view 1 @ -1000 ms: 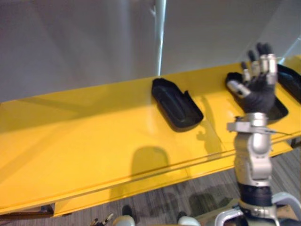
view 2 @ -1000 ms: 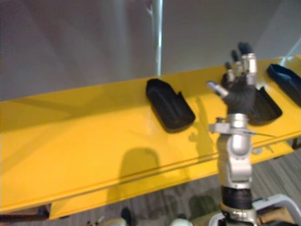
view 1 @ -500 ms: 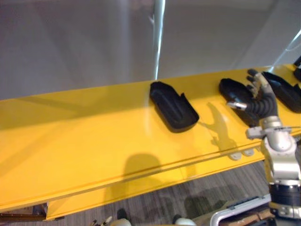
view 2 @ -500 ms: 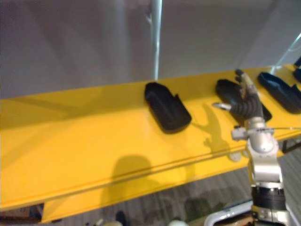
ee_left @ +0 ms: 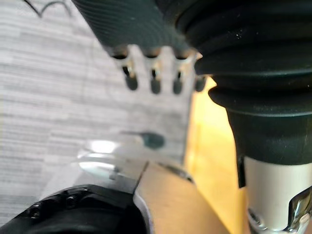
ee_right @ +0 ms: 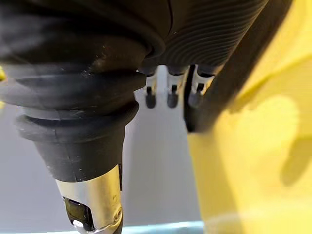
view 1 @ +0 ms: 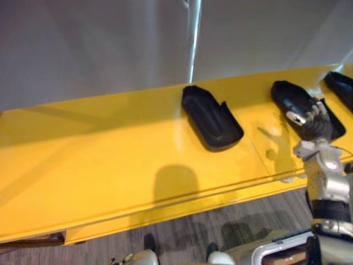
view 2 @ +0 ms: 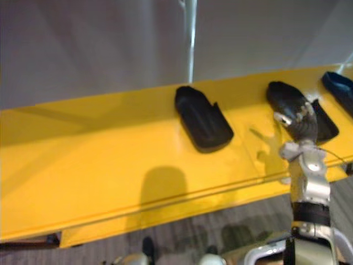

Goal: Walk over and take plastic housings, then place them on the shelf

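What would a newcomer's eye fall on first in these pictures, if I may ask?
The bright yellow shelf along the grey wall stands out first. Black plastic housings lie on it: the middle housing, the right housing and the far housing at the edge. The right hand hangs over the right housing's near end.

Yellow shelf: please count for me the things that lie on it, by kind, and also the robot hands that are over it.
Black plastic housings: 3 (middle housing, right housing, far-right housing)
Robot hands over the shelf: 1 (right hand)
Total: 4
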Controlling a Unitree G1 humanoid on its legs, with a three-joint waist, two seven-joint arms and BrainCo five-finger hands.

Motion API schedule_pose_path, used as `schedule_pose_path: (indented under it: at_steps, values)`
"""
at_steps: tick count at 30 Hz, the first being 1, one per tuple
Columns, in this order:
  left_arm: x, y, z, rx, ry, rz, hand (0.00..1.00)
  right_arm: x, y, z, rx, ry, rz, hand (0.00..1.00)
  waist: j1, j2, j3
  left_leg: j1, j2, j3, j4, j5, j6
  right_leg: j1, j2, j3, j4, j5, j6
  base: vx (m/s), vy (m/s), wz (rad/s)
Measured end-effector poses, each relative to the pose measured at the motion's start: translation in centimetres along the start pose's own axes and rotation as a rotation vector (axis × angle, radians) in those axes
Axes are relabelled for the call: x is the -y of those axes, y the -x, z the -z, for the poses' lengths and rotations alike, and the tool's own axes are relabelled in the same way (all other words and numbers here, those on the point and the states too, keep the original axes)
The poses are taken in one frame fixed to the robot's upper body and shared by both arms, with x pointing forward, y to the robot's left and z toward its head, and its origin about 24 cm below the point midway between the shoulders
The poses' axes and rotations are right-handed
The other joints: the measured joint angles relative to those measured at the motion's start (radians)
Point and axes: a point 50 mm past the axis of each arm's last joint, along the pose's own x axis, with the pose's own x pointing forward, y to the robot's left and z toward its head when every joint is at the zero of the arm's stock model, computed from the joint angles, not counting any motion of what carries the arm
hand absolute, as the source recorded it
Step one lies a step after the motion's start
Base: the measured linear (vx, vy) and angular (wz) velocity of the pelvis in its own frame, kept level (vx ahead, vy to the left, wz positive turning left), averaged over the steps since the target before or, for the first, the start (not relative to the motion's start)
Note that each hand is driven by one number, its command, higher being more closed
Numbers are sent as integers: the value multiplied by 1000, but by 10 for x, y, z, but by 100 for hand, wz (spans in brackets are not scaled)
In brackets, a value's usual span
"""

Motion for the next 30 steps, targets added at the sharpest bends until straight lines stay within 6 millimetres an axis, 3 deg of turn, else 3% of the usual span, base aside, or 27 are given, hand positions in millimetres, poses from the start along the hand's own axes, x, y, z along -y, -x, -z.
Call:
schedule_pose_path:
  at_steps: [4,8,12,27,30]
  values:
    - [3,0,-4,16,2,18,0,-4,-5,-5,26,-42,-34,0,1,8,45,-3,-5,-2,0,3,4,-3,-6,-2,3,1,1,-8,8,1]
    - [11,-1,-6,30,18,42,0,-10,-9,-9,38,-75,-90,0,2,35,81,-27,-15,-7,0,11,15,-30,-17,-6,19,1,2,-22,34,7]
    - [14,-1,-8,41,20,50,0,-20,-11,-8,30,-61,-166,0,2,48,93,-36,-23,-22,0,14,18,-33,-24,-17,24,2,4,-1,22,8]
    - [27,-4,-32,111,16,108,0,-39,-9,-9,46,6,-343,0,10,60,128,-52,-21,-30,0,26,26,-65,-32,-27,80,-19,-7,-18,7,2]
    - [27,-4,-33,114,14,111,0,-50,-7,-12,61,27,-402,0,10,60,127,-52,-21,-29,0,27,26,-67,-32,-25,80,-19,-7,0,0,0]
